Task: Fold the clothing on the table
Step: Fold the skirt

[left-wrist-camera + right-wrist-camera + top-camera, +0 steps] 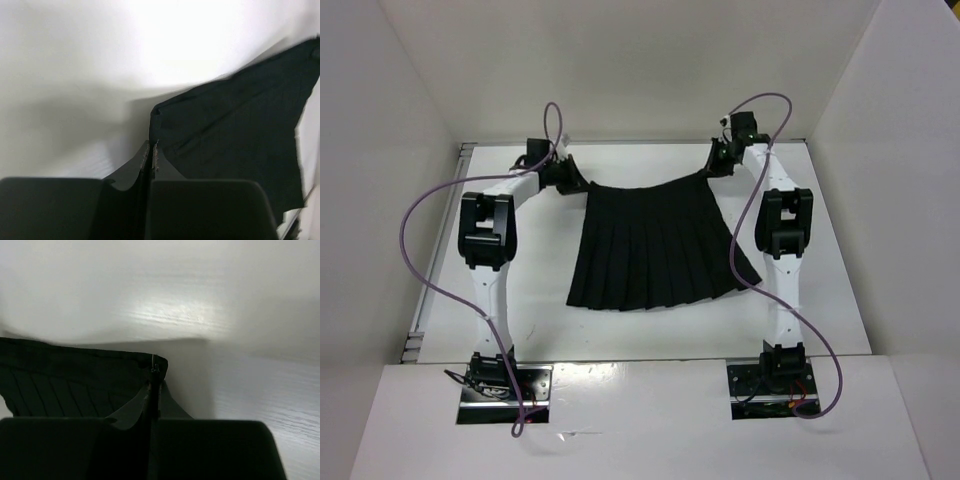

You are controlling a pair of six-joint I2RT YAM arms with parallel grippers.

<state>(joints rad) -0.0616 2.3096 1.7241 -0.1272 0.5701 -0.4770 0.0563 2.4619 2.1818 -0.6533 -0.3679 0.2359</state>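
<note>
The left gripper [151, 150] is clenched, its jaws pressed together on the far left waistband corner of the black pleated skirt of soft matte fabric [655, 245]. The right gripper [154, 377] is clamped in the same way on the far right waistband corner, beside what looks like a zip. In the top view the waistband sags in a shallow curve between the two holds. The pleats fan out toward the near side, and the hem lies flat.

That sag suggests a light, limp cloth that will drape from wherever it is pinched. The pleats will likely spread or bunch when it is moved. The matte weave should sit firmly between the pads, but a thin edge pinch could pull free if the arms draw apart. The waistband corners look like the soundest holds, being the thickest part.

The skirt rests mid-width on the large flat white matte table [540, 320], toward its far edge. The smooth top should let the fabric slide. White upright walls [620, 60] close in on the left, far and right, leaving little room beyond the grippers.
</note>
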